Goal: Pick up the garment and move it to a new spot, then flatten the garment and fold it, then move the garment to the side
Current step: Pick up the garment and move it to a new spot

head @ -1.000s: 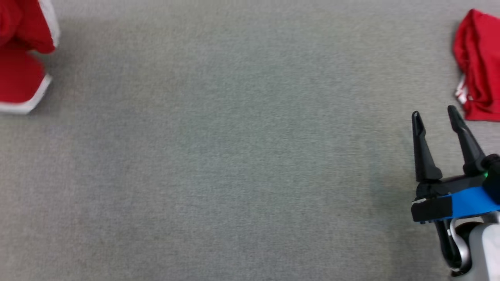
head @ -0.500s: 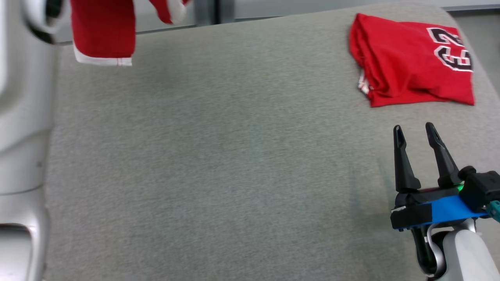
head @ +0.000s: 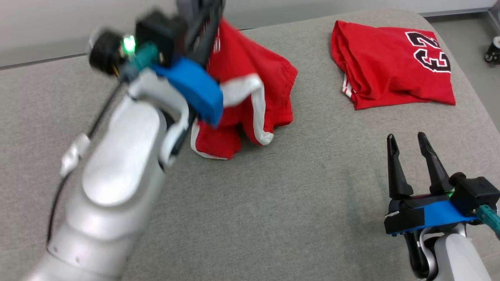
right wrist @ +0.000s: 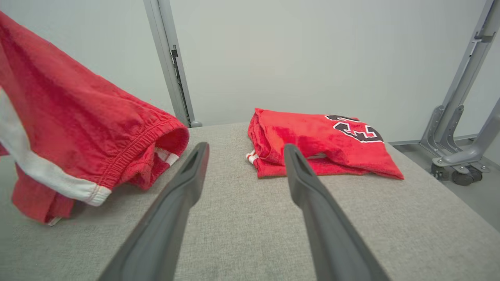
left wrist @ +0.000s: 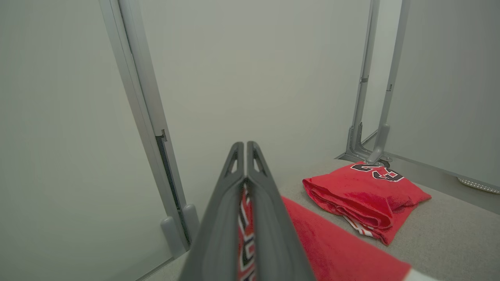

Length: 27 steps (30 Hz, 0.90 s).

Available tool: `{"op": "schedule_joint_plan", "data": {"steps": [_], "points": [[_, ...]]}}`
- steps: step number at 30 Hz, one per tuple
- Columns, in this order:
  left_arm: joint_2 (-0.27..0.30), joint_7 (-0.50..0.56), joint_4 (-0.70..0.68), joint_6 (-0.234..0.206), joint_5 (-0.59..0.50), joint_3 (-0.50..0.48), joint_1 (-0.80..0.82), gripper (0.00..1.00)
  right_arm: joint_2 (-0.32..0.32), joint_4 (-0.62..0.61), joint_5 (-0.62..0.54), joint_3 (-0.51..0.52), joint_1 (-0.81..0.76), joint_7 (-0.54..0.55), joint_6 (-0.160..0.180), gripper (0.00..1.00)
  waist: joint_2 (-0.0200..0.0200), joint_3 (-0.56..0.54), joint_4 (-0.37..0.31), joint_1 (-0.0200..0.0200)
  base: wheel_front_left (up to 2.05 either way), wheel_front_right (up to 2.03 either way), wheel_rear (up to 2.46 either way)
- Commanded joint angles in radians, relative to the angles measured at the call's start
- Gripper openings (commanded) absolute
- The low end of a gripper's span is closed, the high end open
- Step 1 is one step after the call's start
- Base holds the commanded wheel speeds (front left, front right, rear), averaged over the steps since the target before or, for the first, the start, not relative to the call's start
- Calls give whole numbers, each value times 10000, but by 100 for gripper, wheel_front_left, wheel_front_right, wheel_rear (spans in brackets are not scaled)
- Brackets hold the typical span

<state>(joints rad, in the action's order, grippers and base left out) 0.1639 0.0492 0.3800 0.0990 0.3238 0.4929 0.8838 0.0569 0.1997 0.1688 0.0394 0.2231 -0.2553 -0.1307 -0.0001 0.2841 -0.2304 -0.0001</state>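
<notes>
Dangling from the clenched left pincer (left wrist: 245, 146), red shorts (head: 250, 62) have been brought to eleven o'clock for flattening; right pincer (head: 406, 139) released.

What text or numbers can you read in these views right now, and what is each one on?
"23": black digits outlined in white, on the folded red jersey lying on the grey fabric table.
Unreadable: black-and-white print on the red garment with white trim, pinched in the shut left gripper and mostly hidden in the grip.
Nothing else legible.
</notes>
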Motion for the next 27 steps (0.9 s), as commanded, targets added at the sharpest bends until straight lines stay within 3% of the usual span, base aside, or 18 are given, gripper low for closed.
{"op": "schedule_joint_plan", "data": {"steps": [1, 14, 15, 16, 17, 23, 27], "points": [[13, -122, 38, -116, 68, -5, -488, 0, -32, 48, 21, -24, 69, -45, -2, 100, 1, -5, 80, 1, 0, 0, 0], [-482, -1180, 1034, -538, 711, 657, -4498, 0, -41, 715, -40, -211, -284, -100, -2, 100, 1, -511, 539, 1, 0, 0, 0], [-502, -1301, 1048, -587, 689, 700, -4615, 20, -42, 752, -49, -206, -315, -103, -2, 100, 1, -567, 577, 1, 0, 0, 0], [-523, -1454, 1044, -636, 613, 754, -4704, 80, -43, 787, -67, -197, -362, -105, -2, 100, 1, -636, 624, 1, 0, 0, 0], [-533, -1610, 1041, -699, 562, 795, -4794, 100, -46, 824, -86, -201, -428, -106, -2, 100, 1, -690, 660, 1, 0, 0, 0], [-426, -2579, 790, -946, 500, 549, -4924, 100, -44, 975, -147, -157, -642, -112, -2, 100, 1, -1116, 885, 1, 0, 0, 0], [-59, -2975, 491, -1282, 598, -8, -5217, 100, -29, 974, -182, -115, -752, -109, -2, 100, 1, -1330, 1060, 1, 0, 0, 0]]}}
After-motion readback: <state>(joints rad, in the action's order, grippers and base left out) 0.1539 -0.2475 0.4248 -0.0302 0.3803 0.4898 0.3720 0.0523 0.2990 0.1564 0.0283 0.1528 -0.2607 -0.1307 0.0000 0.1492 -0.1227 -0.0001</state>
